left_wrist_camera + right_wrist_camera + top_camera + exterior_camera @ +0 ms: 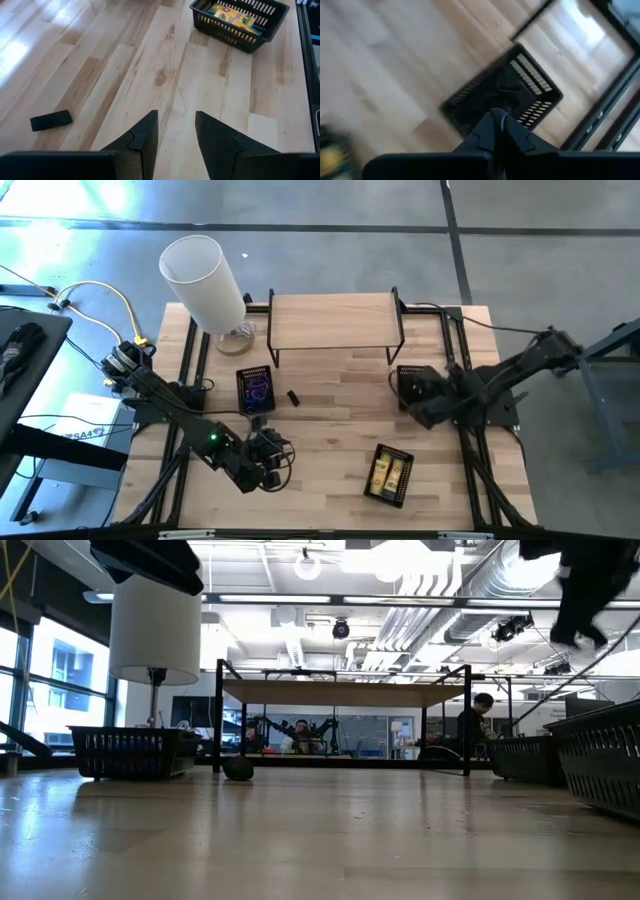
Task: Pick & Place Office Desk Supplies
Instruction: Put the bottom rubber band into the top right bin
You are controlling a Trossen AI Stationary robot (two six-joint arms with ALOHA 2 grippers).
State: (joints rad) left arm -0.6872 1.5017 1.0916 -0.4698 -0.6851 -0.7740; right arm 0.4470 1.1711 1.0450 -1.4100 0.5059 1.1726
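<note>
Yellow pieces: lying inside the near mesh tray, which is set on the table's near right part; the same yellow packs are seen in that tray from the left wrist view.
Left gripper: held over the near left part of the table, well above the bare wood; its two fingers are parted with a gap between them, and nothing is seen between them.
Small black block: lying flat on the wood near the table's middle, apart from every tray; a flat black piece is also seen on the boards from the left wrist view, well apart from the left fingers.
Band loops: purple and blue loops are seen in the left mesh tray, which is set left of centre, beyond the left gripper.
Right gripper: held above the right side of the table, over the far right mesh tray; its fingers are pressed together and nothing is held.
Wooden shelf: stood on black legs at the far middle of the table.
White cylinder: stood at the far left corner, beside the shelf.
Person: seen in the room beyond the table, to the right, in the low view.
</note>
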